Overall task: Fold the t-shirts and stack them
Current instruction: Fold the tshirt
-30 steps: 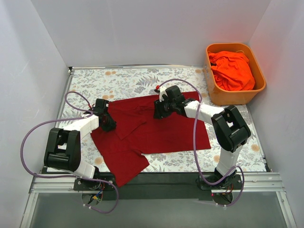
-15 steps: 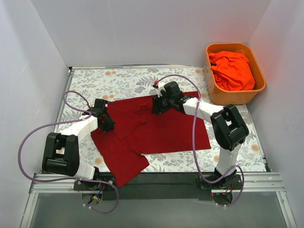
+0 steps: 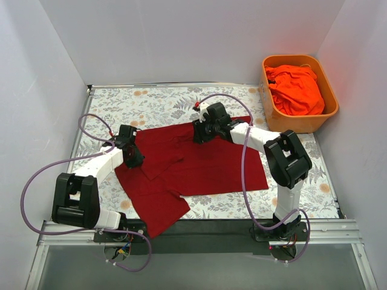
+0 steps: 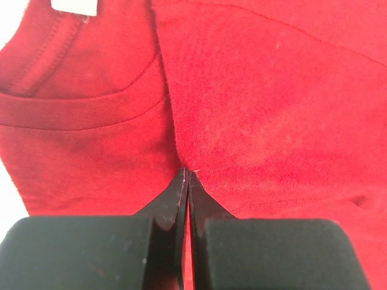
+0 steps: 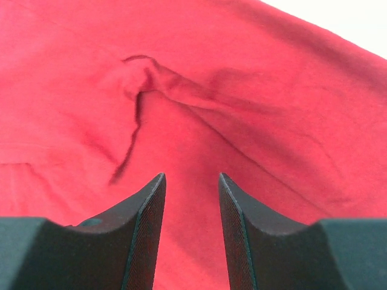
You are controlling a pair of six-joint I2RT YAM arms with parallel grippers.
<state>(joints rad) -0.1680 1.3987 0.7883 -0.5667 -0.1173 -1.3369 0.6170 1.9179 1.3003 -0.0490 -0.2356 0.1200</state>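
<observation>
The dark crimson t-shirt (image 3: 205,166) lies spread on the floral table, with one flap folded over near its left side. My left gripper (image 3: 135,159) is at the shirt's left part; in the left wrist view (image 4: 186,174) its jaws are shut on a fold edge of the crimson cloth, just below the collar (image 4: 72,112). My right gripper (image 3: 198,138) is at the shirt's far edge; in the right wrist view (image 5: 192,178) it is open and empty just above the cloth, near a wrinkle (image 5: 142,81). The bright orange-red t-shirt (image 3: 296,89) lies bunched in the tub.
The rigid orange plastic tub (image 3: 273,118) stands at the back right corner, next to the right wall. White walls close in the floral table (image 3: 157,103) on three sides. Purple cables loop from both arms.
My right gripper has moved a little toward the far left, to the shirt's far edge. My left gripper has shifted slightly left, now shut on the cloth. The shirt has barely moved.
</observation>
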